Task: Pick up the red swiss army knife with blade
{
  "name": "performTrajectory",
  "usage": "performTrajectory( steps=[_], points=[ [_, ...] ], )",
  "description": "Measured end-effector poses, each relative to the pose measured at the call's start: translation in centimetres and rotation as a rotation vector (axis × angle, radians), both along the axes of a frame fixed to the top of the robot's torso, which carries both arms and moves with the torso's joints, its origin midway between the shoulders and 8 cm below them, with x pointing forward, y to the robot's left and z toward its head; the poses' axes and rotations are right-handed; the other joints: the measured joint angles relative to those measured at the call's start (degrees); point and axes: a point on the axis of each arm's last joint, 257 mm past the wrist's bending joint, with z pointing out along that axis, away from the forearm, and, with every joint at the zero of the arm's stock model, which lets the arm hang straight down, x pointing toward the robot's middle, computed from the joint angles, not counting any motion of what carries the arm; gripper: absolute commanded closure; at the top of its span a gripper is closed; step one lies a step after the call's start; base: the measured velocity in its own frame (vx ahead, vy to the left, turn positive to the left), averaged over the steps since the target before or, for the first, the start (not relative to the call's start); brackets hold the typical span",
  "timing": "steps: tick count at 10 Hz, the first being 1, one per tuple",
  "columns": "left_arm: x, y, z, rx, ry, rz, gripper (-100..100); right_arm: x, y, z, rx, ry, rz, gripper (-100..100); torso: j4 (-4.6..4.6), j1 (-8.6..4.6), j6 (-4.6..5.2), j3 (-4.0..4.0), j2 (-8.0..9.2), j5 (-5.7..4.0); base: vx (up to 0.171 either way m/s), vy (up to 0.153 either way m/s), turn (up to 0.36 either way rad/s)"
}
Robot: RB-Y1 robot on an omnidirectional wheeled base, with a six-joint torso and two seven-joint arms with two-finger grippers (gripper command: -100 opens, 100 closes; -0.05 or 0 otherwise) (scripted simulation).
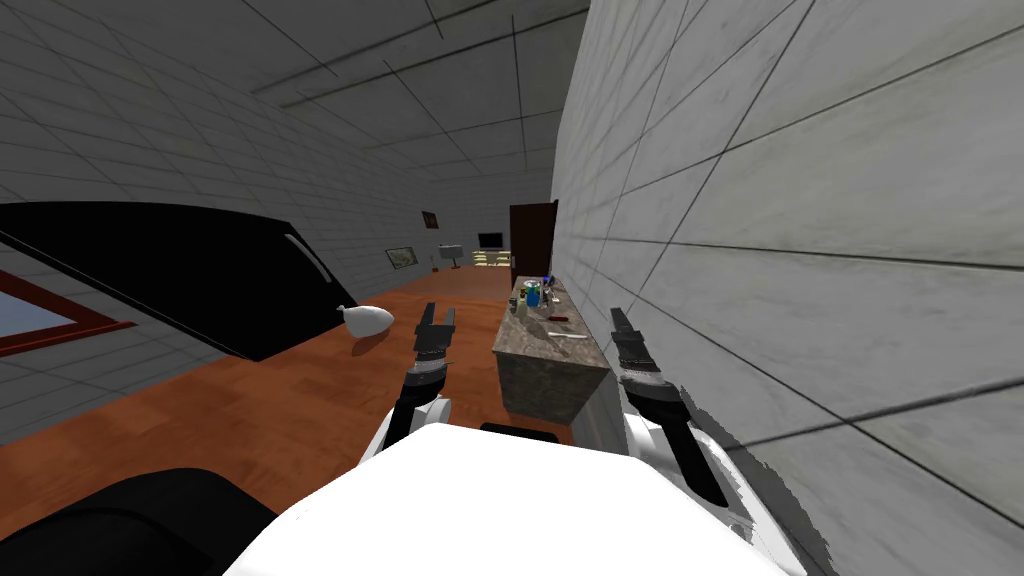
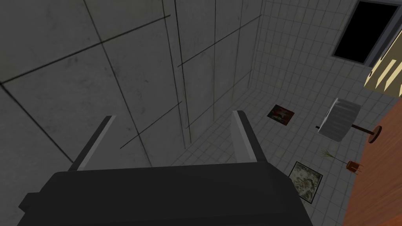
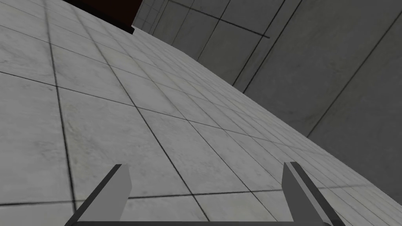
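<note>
The left jaws stood spread, their fingers [image 2: 96, 143] well apart with nothing between them. The right jaws were spread likewise, their fingers [image 3: 114, 192] empty. Both pairs hung short of the near end of the bench [image 1: 548, 380], the left off its open side and the right off its wall side, close to the tiled wall [image 1: 800, 300].

The red knife [image 1: 558, 318] lay flat on the bench top, about midway along and toward the wall side. A slim white thing [image 1: 572, 337] lay just nearer than it. Past it, at the bench's far end, stood a cluster of small items, among them a blue-green pot [image 1: 533, 295].

I judged the step in hand to be the approach, with neither arm yet over the bench. To do it well:

- Roll up square to the bench's near end, keeping the right arm off the wall.
- Bring one pair of jaws over the bench top, directly above the knife.
- Turn them so the fingers straddle the knife's narrow width, not its length.
- Come straight down until the tips nearly meet the bench top, since so thin a piece gives little to bite on.
- Stay clear of the white thing and the cluster.

No brand, label or writing could be read on the knife or anything else on the bench.
</note>
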Motion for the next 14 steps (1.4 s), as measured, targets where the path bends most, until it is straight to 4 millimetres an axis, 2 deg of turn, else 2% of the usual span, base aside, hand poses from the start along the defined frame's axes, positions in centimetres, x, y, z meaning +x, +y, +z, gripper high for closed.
performTrajectory(
  steps=[7, 14],
  points=[
    [0.0, 0.0, 0.0, 0.000, 0.000, 0.000, 0, 2.5, 1.0, -0.2, -0.416, -0.043, -0.051, -100, -0.06, -0.23, 0.00, -0.18, -0.32, -0.03, -0.044, 0.124, -0.043],
    [0.0, 0.0, 0.0, 0.000, 0.000, 0.000, 0, 5.4, 1.3, -2.2, -0.805, -0.074, -0.095, -100, -0.12, -0.12, 0.00, -0.32, -0.56, -0.02, 0.003, 0.119, -0.034]
  ],
)
